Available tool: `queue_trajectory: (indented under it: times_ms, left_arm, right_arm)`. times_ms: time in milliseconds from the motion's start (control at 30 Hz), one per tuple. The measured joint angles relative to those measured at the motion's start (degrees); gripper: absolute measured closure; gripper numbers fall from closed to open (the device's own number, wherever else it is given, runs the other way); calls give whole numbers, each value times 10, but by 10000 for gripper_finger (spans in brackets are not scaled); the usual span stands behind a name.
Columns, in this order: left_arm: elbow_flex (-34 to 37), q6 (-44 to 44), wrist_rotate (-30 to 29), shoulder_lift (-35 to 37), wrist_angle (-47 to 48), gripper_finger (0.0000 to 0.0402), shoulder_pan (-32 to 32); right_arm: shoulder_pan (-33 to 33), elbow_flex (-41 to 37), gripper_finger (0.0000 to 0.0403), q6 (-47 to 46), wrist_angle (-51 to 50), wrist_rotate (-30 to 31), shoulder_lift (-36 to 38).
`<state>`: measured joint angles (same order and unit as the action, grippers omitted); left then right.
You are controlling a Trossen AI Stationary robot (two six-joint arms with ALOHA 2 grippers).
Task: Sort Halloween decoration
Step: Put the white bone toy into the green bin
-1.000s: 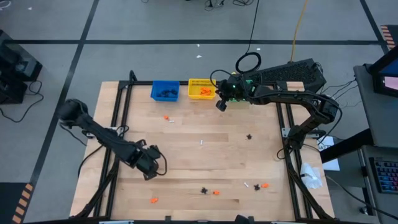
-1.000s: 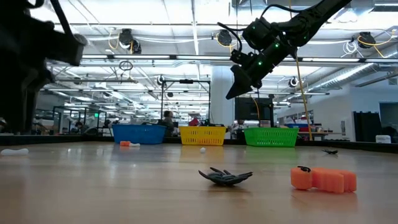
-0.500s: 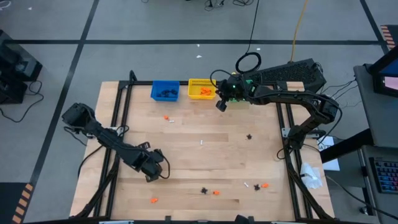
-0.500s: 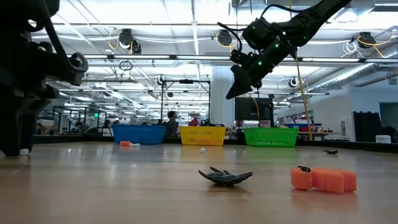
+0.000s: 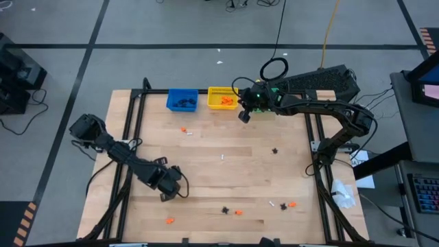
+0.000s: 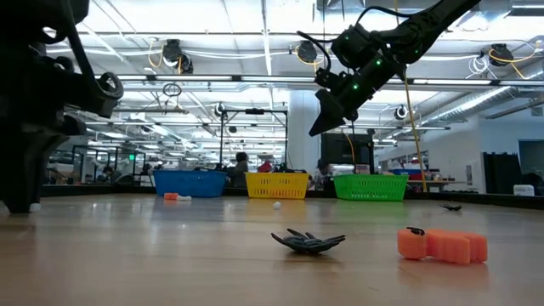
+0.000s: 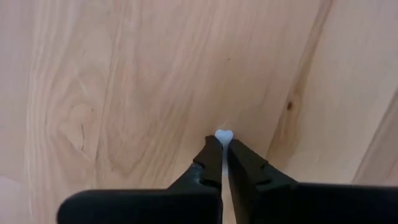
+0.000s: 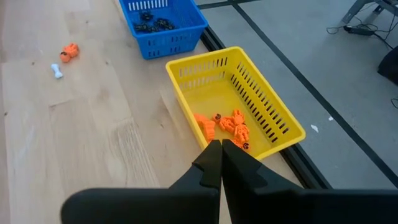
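Left gripper [image 7: 222, 144] has dropped to the table [image 5: 226, 178] since a second ago, and its fingers, spread before, now pinch a tiny white trinket [image 7: 223, 135] against the wood near the left edge. Right gripper [image 8: 221, 148] hasn't budged: fingers pressed together, empty, hovering over the yellow bin [image 8: 273, 121].

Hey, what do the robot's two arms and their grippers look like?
Both arms are dark, jointed, with black cabling. The left gripper and right gripper each have two tapering black fingers. Small green lights glow on the right arm's wrist.
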<state>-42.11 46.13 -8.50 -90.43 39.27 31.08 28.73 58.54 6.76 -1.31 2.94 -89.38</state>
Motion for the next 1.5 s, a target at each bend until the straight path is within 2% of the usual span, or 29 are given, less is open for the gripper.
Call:
queue_trajectory:
  times_ms: [267, 367, 467, 733, 900, 1067, 1233, 1500]
  left_arm:
    - [-2, -72, 0, 27, -32, 399, -56]
    - [3, -95, -54, 35, -99, 400, -90]
    - [18, -127, -44, 35, -171, 401, -116]
    - [34, -215, -38, 34, -377, 401, -205]
    - [33, -259, -34, 22, -508, 401, -264]
    - [31, -276, -25, -8, -627, 401, -318]
    - [-24, -306, -1, -64, -675, 401, -351]
    - [-179, -366, 10, -182, -675, 402, -383]
  right_arm:
    - [-16, 0, 403, 29, -15, -1, 7]
    - [-21, -1, 403, 33, -22, -2, 17]
    - [-21, -31, 403, 45, -1, -1, 49]
    - [2, -172, 403, 38, 41, 0, 220]
    - [5, -221, 403, 20, 42, 3, 332]
    - [5, -257, 403, 19, 41, 7, 406]
    - [6, -263, 403, 12, 28, 34, 433]
    - [5, -263, 403, 12, 27, 33, 434]
